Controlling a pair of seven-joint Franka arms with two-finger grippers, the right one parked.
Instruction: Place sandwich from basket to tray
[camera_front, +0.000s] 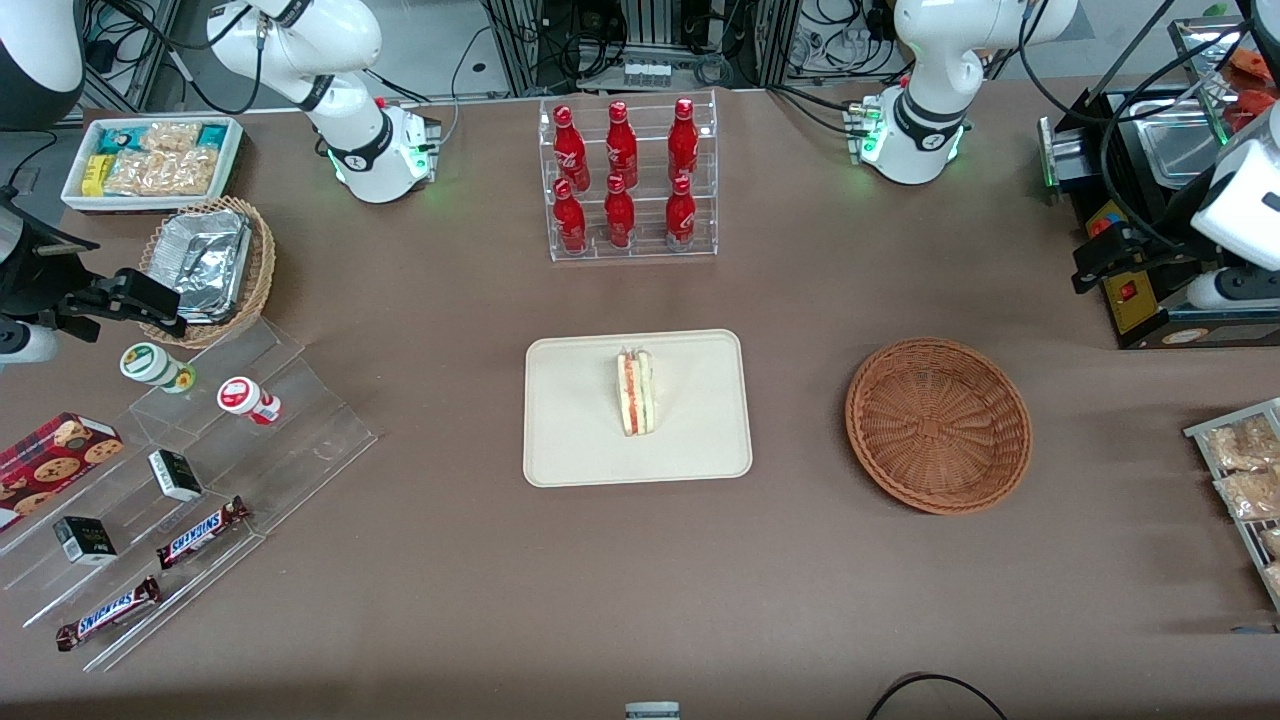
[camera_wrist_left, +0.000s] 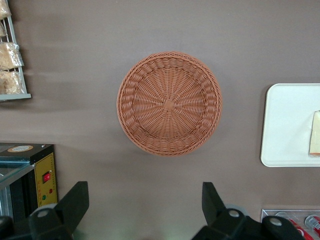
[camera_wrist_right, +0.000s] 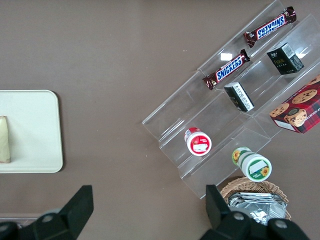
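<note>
The sandwich (camera_front: 636, 392), a pale bread wedge with a pink and yellow filling stripe, stands on the cream tray (camera_front: 580, 430) at the middle of the table. The reddish-brown wicker basket (camera_front: 938, 425) sits beside the tray, toward the working arm's end, with nothing in it. My gripper (camera_front: 1100, 258) hangs high up, farther from the front camera than the basket and apart from it. In the left wrist view the basket (camera_wrist_left: 169, 103) shows whole and empty, next to the tray (camera_wrist_left: 287, 125) and a slice of the sandwich (camera_wrist_left: 315, 134). My gripper (camera_wrist_left: 145, 200) is open and holds nothing.
A clear rack of red bottles (camera_front: 626, 180) stands farther back than the tray. A black appliance (camera_front: 1150, 300) and a rack of snack packets (camera_front: 1245, 470) are at the working arm's end. Acrylic steps with candy bars (camera_front: 200, 530), a tan foil-tray basket (camera_front: 205, 265) and a white bin (camera_front: 150, 160) fill the parked arm's end.
</note>
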